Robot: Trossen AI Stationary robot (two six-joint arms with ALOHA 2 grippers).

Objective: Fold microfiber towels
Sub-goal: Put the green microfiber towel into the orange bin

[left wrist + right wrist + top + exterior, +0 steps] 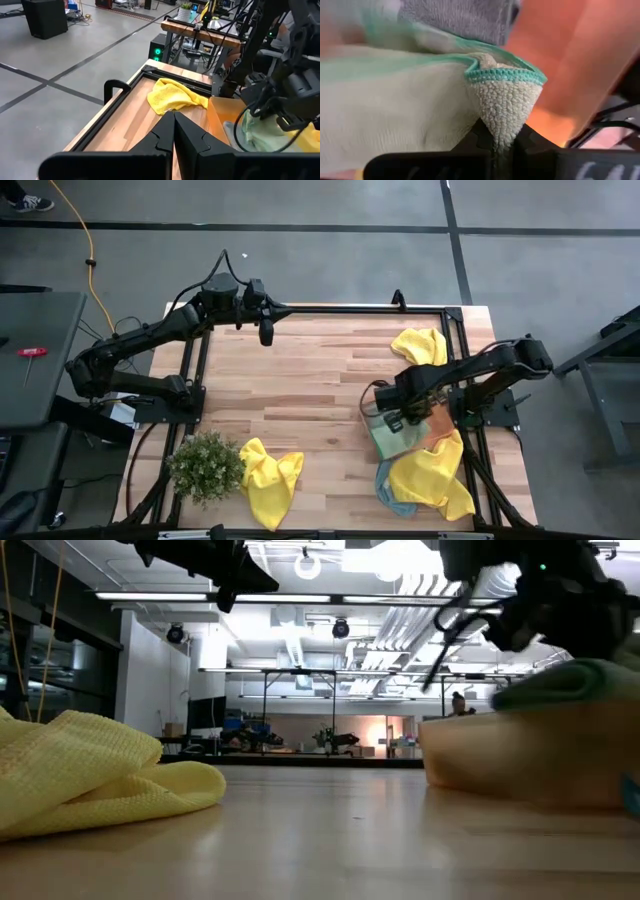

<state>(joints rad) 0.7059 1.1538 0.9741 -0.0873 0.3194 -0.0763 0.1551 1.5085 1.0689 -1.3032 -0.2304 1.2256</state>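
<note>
A pale green towel (395,438) lies folded in the orange bin (440,425) at the table's right, over a grey-blue towel (465,17). My right gripper (392,420) is above it and shut on its corner. Yellow towels lie at the far right (420,345), near right (432,480) and near middle (268,478). A light blue towel (388,492) peeks from under the near right yellow one. My left gripper (266,332) hangs shut and empty over the table's far edge. My right gripper pinches a corner of the pale green towel (502,107) between its two fingers, at the teal stitched hem. The corner stands bunched up between the fingers. The rest of the towel (395,100) lies spread on the towels and the bin below.
A small potted plant (205,465) stands at the near left. A black frame (330,308) runs around the table. Bare wood (300,390) lies between the two arms in the middle.
</note>
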